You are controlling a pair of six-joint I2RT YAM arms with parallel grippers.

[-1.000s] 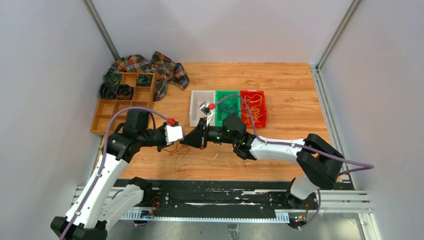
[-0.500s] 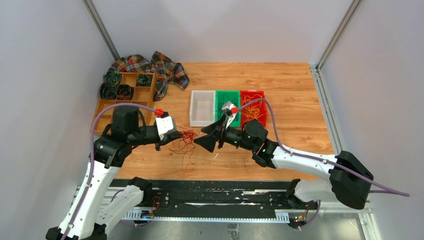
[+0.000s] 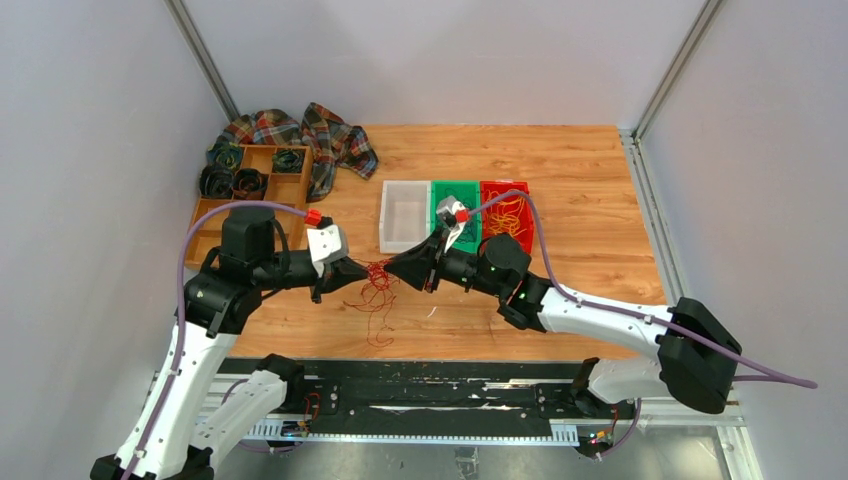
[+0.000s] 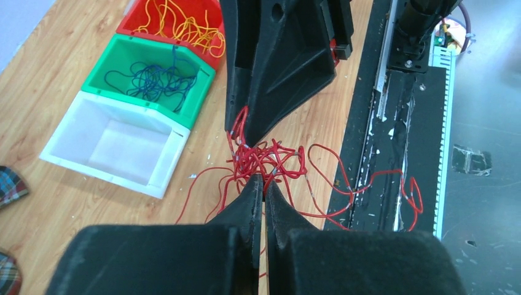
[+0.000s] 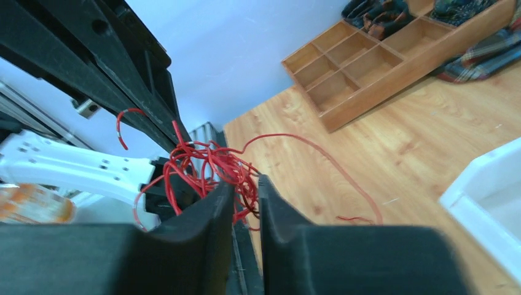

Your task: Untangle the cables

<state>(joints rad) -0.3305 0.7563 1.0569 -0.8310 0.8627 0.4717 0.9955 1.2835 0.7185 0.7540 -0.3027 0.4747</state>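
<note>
A tangle of thin red cables (image 3: 378, 274) hangs between my two grippers above the wooden table, with loose strands trailing down to the table's front edge. My left gripper (image 3: 363, 275) is shut on the tangle's near side; in the left wrist view its tips (image 4: 264, 182) pinch the red knot (image 4: 265, 157). My right gripper (image 3: 393, 268) faces it from the right. In the right wrist view (image 5: 246, 184) its jaws stand a narrow gap apart with red strands (image 5: 209, 163) caught between them. Blue-black cables lie in the green bin (image 4: 153, 77) and yellow-orange cables in the red bin (image 4: 178, 21).
White (image 3: 403, 215), green (image 3: 445, 190) and red (image 3: 508, 215) bins stand in a row behind the grippers. A wooden compartment tray (image 3: 250, 200) with dark coiled rolls and a plaid cloth (image 3: 310, 135) sit at the back left. A black rail (image 3: 450, 395) runs along the front.
The grippers first pulled apart, spreading the red tangle. The right gripper has since moved back left to the tangle. The left gripper has barely moved since then.
</note>
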